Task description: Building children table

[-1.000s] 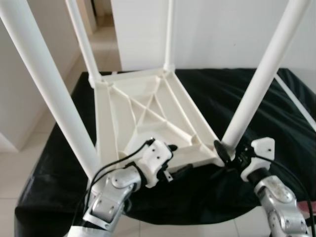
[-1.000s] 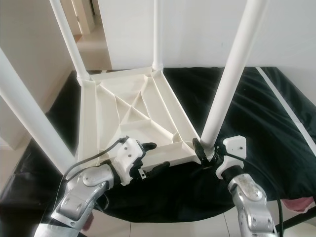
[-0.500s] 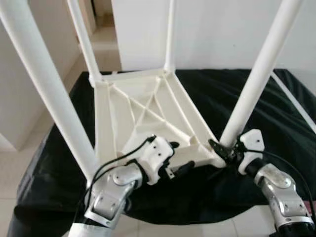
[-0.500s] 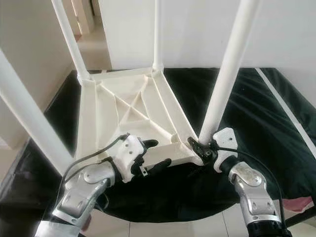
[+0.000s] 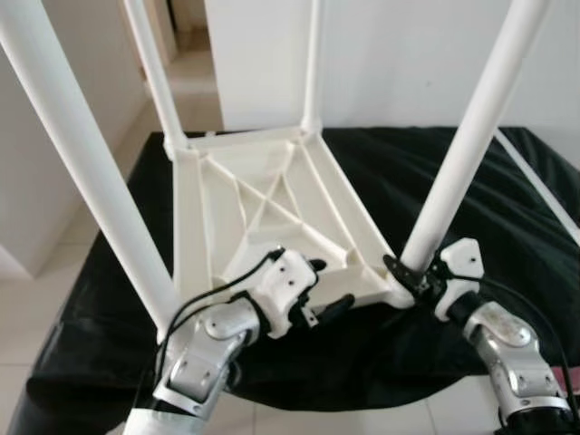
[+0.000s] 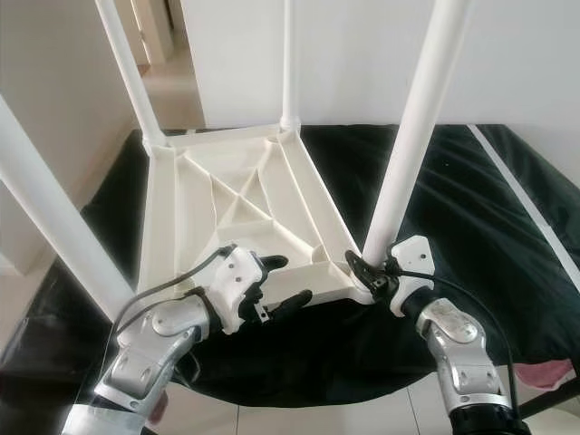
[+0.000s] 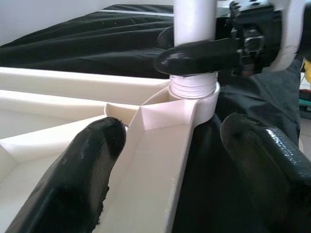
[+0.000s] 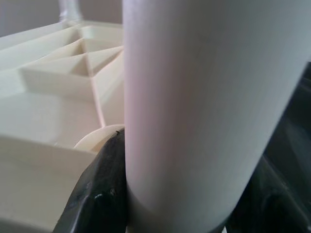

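While the upside-down children table (image 5: 272, 204) lies on the black cloth (image 5: 471, 181) of the worktop, the left gripper (image 5: 317, 290) is at its near edge with the jaws spread, one finger (image 7: 80, 170) inside the rim and the other outside it. Just beside it, the right gripper (image 6: 367, 272) has its jaws clenched around the bottom of the near right leg (image 5: 467, 145), which stands in the corner socket (image 7: 194, 90). Farther back, two other legs rise from the far corners, in front of a white wall (image 5: 408, 54).

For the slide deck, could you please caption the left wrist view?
Left gripper open astride the upturned table's rim, while the right gripper clamps the white leg at its corner socket.
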Robot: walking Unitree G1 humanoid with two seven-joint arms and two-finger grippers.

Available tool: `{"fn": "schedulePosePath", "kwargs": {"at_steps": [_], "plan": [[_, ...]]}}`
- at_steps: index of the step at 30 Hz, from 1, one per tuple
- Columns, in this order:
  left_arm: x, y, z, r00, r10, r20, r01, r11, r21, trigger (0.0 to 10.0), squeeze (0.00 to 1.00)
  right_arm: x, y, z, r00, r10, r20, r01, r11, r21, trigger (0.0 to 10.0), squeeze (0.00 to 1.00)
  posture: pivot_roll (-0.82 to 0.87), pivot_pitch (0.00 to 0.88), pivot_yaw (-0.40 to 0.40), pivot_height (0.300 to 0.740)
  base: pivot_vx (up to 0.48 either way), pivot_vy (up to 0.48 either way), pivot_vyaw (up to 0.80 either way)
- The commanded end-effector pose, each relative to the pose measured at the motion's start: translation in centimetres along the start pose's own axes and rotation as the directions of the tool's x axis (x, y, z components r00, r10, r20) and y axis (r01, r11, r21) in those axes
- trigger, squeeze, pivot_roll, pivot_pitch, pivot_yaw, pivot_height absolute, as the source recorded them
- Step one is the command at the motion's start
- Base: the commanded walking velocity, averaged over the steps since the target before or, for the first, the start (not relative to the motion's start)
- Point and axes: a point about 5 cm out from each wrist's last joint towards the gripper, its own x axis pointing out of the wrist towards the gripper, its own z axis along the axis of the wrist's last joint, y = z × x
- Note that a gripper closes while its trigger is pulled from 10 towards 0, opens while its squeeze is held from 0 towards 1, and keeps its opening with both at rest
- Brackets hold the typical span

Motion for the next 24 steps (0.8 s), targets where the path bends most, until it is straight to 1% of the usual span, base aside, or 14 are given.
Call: {"fn": "schedulePosePath", "kwargs": {"at_steps": [1, 6, 8, 9, 10, 11, 12, 13, 14, 17, 20, 21, 23, 24], "plan": [[-0.1, 0.1, -0.1, 1.000, 0.022, -0.008, -0.022, 1.000, 0.003, 10.0, 0.00, -0.2, 0.0, -0.9, 0.997, -0.050, -0.067, 0.050, 0.999, -0.002, 10.0, 0.00, -0.06, 0.025, 0.001, 0.740, 0.000, 0.000, 0.00], [0.1, -0.2, -0.2, 1.000, 0.014, -0.007, -0.014, 1.000, -0.007, 10.0, 0.00, -0.3, 0.8, -1.1, 0.988, -0.133, -0.074, 0.134, 0.991, 0.003, 10.0, 0.00, -0.06, 0.024, 0.002, 0.740, 0.000, 0.000, 0.00], [0.2, -0.3, -0.3, 1.000, 0.007, -0.009, -0.007, 1.000, -0.007, 10.0, 0.00, -0.3, 1.3, -1.2, 0.972, -0.220, -0.084, 0.221, 0.975, 0.004, 10.0, 0.00, -0.07, 0.026, 0.005, 0.740, 0.000, 0.000, 0.00], [0.2, -0.3, -0.3, 1.000, 0.007, -0.009, -0.007, 1.000, -0.007, 10.0, 0.00, -0.3, 1.3, -1.2, 0.972, -0.220, -0.084, 0.221, 0.975, 0.004, 10.0, 0.00, -0.07, 0.026, 0.005, 0.740, 0.000, 0.000, 0.00], [0.2, -0.4, -0.4, 1.000, 0.002, -0.013, -0.002, 1.000, -0.002, 10.0, 0.00, -0.4, 1.5, -1.4, 0.956, -0.275, -0.098, 0.278, 0.961, 0.013, 10.0, 0.00, -0.07, 0.026, 0.006, 0.740, 0.000, 0.000, 0.00], [0.2, -0.4, -0.4, 1.000, -0.002, -0.017, 0.002, 1.000, 0.001, 10.0, 0.00, -0.5, 1.7, -1.6, 0.925, -0.359, -0.124, 0.364, 0.931, 0.016, 10.0, 0.00, -0.07, 0.026, 0.008, 0.740, 0.000, 0.000, 0.00], [0.2, -0.4, -0.4, 1.000, -0.002, -0.017, 0.002, 1.000, 0.001, 10.0, 0.00, -0.5, 1.7, -1.6, 0.925, -0.359, -0.124, 0.364, 0.931, 0.016, 10.0, 0.00, -0.07, 0.026, 0.008, 0.740, 0.000, 0.000, 0.00], [0.2, -0.4, -0.4, 1.000, -0.004, -0.017, 0.004, 1.000, 0.001, 10.0, 0.00, -0.6, 1.7, -1.8, 0.889, -0.435, -0.141, 0.442, 0.897, 0.016, 10.0, 0.00, -0.07, 0.026, 0.007, 0.740, 0.000, 0.000, 0.00], [0.2, -0.4, -0.4, 1.000, -0.004, -0.018, 0.004, 1.000, 0.001, 10.0, 0.00, -0.7, 1.7, -1.9, 0.875, -0.462, -0.147, 0.470, 0.882, 0.021, 10.0, 0.00, -0.07, 0.026, 0.007, 0.740, 0.000, 0.000, 0.00], [0.2, -0.4, -0.4, 1.000, -0.005, -0.018, 0.005, 1.000, 0.002, 10.0, 0.00, -0.7, 1.8, -1.9, 0.863, -0.482, -0.153, 0.492, 0.870, 0.030, 10.0, 0.00, -0.07, 0.025, 0.006, 0.740, 0.000, 0.000, 0.00], [0.2, -0.4, -0.5, 1.000, -0.006, -0.017, 0.006, 1.000, 0.001, 10.0, 0.00, -0.7, 2.3, -2.0, 0.818, -0.547, -0.175, 0.562, 0.825, 0.049, 10.0, 0.00, -0.07, 0.023, 0.005, 0.740, 0.000, 0.000, 0.00], [0.2, -0.4, -0.5, 1.000, -0.006, -0.017, 0.006, 1.000, 0.001, 10.0, 0.00, -0.7, 2.3, -2.0, 0.818, -0.547, -0.175, 0.562, 0.825, 0.049, 10.0, 0.00, -0.07, 0.023, 0.005, 0.740, 0.000, 0.000, 0.00], [0.4, -0.5, -0.5, 1.000, -0.010, -0.019, 0.011, 1.000, 0.013, 10.0, 0.00, -0.1, 3.4, -2.1, 0.783, -0.587, -0.207, 0.613, 0.785, 0.093, 10.0, 0.00, -0.07, 0.015, -0.005, 0.740, 0.000, 0.000, 0.00], [0.4, -0.5, -0.5, 1.000, -0.010, -0.019, 0.011, 1.000, 0.013, 10.0, 0.00, -0.1, 3.4, -2.1, 0.783, -0.587, -0.207, 0.613, 0.785, 0.093, 10.0, 0.00, -0.07, 0.015, -0.005, 0.740, 0.000, 0.000, 0.00]]}}
